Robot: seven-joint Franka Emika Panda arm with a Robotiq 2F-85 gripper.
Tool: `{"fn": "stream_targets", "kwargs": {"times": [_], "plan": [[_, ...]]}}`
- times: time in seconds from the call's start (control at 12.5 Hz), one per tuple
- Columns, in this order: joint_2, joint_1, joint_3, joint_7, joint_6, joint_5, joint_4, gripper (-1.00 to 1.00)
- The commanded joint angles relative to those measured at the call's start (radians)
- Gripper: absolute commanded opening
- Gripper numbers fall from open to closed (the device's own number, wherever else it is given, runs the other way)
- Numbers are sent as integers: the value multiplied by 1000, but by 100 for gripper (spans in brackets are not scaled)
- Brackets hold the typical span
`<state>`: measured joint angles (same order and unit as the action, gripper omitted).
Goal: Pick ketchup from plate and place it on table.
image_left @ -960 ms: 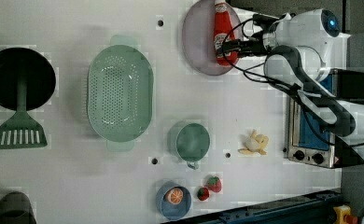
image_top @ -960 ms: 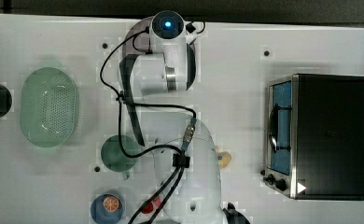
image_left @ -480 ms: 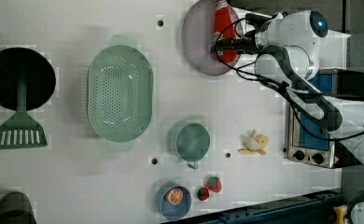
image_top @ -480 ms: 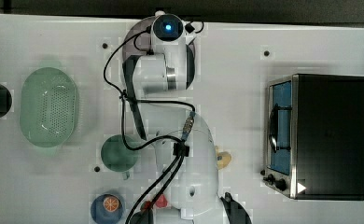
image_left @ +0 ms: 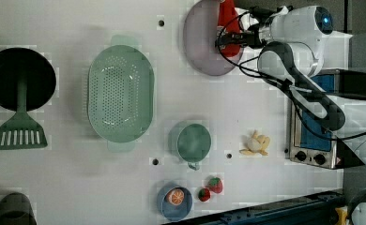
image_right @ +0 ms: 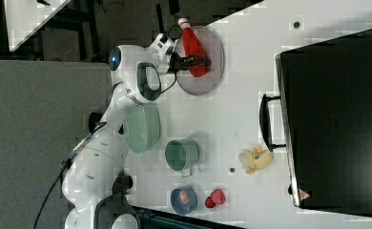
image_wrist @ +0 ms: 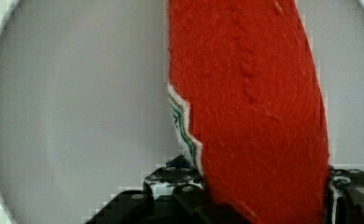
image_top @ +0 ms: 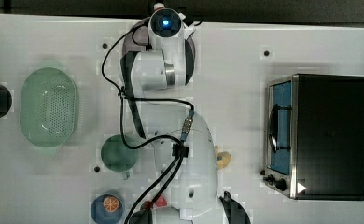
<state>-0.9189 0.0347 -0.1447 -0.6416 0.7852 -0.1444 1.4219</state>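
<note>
The ketchup [image_right: 194, 46], a red bottle with a white cap, lies on the pale lilac plate [image_right: 199, 86] at the table's [image_left: 247, 108] edge. My gripper [image_right: 196, 61] reaches across the bottle's wide lower body. In the wrist view the ketchup [image_wrist: 250, 116] stands between both dark fingers [image_wrist: 171, 179], which press against its sides, with the plate [image_wrist: 77, 116] behind. In the left view the gripper [image_left: 232, 40] sits over the ketchup [image_left: 227, 16] on the plate [image_left: 201, 44]. From the top view the arm covers the bottle, leaving its cap [image_top: 158, 5] and the plate's rim [image_top: 192, 46] visible.
A green strainer basket [image_left: 120, 93], a dark green cup [image_left: 194, 142], a blue dish with an orange slice [image_left: 174, 201], strawberries [image_left: 210, 187] and a yellow item [image_left: 255, 143] sit on the table. A toaster oven [image_top: 325, 135] stands at the top view's right. A black pan with a spatula [image_left: 19, 79] lies at the left view's left.
The wrist has reached further over the plate and come down onto the bottle. The jaws have closed in from wide open until they touch the ketchup's sides.
</note>
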Motion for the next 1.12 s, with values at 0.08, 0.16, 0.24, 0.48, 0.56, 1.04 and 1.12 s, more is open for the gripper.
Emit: {"fn": "stream_targets", "kwargs": {"times": [0.08,0.16,0.24,0.48,0.56,1.04,1.12], "plan": [[77,5,-4,-31,-42,9,-9,15],[113,7,-4,-23,-84,13,-8,15],[154,11,-4,-13,-146,30,-8,15],[274,31,-3,-13,-293,78,-1,15],[313,42,-1,-11,-314,78,9,15],[572,115,11,1,-376,80,213,15],[612,125,12,2,-376,80,268,15]]}}
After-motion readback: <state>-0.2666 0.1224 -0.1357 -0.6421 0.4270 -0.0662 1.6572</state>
